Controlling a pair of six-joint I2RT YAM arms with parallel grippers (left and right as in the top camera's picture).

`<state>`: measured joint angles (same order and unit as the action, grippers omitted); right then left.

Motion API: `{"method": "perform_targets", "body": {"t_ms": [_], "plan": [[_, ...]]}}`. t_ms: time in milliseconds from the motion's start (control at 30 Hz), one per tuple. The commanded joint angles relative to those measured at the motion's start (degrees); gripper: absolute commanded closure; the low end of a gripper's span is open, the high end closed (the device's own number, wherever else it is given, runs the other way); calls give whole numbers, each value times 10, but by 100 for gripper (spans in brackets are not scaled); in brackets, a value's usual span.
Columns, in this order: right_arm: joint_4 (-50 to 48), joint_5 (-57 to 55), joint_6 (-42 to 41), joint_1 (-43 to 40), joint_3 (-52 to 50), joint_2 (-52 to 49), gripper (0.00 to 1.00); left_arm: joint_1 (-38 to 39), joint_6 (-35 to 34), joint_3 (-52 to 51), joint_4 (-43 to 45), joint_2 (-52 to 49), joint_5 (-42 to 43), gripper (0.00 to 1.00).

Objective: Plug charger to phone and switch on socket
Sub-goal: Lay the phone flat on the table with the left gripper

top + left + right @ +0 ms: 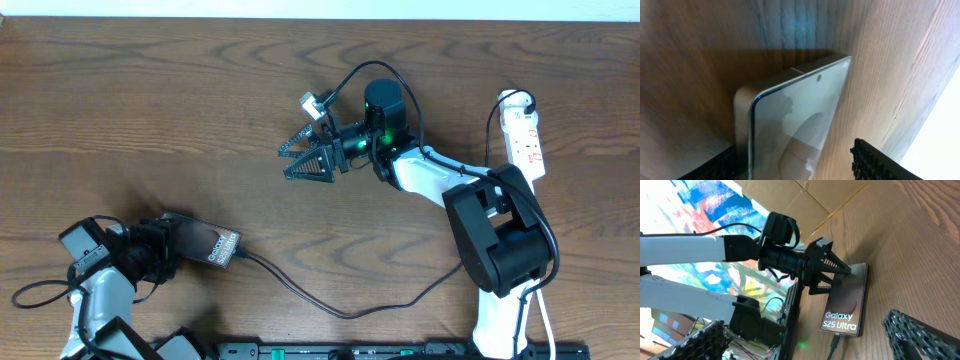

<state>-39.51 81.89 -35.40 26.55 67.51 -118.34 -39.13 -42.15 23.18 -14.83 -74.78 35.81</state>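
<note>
The phone (218, 248) lies flat on the wooden table at the lower left, its screen lit with white lettering. The charger cable (340, 312) runs from the phone's near end across the table toward the right arm's base. In the right wrist view its plug tip (835, 342) sits in the phone (845, 305). My left gripper (175, 240) straddles the phone's far end, open, with a gap at one finger (792, 160). My right gripper (310, 155) is open and empty above the table's middle (805, 322). The white socket (527, 135) lies at the right rear.
The right arm's black base (500, 240) stands between the cable and the socket. A white cord (545, 310) runs down the right edge. A black rail (400, 350) lines the front edge. Bare wood lies across the left rear and middle.
</note>
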Motion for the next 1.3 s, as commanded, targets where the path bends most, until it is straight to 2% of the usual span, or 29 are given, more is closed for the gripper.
{"method": "perform_targets", "body": {"t_ms": [0, 433, 567, 600, 733, 1033, 1267], "plan": [[1, 8, 7, 10, 6, 10, 1, -8, 5, -61, -39, -46, -291, 31], [1, 9, 7, 10, 6, 10, 1, -8, -6, -60, -42, -46, -303, 32], [1, 9, 7, 10, 6, 10, 1, -8, -5, -57, -42, -45, -277, 31], [1, 9, 7, 10, 6, 10, 1, -8, -5, -54, -42, -45, -275, 31], [0, 9, 8, 10, 6, 10, 1, -8, 3, -35, -44, -44, -251, 9], [1, 8, 17, 10, 6, 10, 1, 17, 74, 32, -81, 9, -228, 8], [1, 8, 18, 10, 6, 10, 1, 80, 81, 94, -128, 66, -228, 8]]}}
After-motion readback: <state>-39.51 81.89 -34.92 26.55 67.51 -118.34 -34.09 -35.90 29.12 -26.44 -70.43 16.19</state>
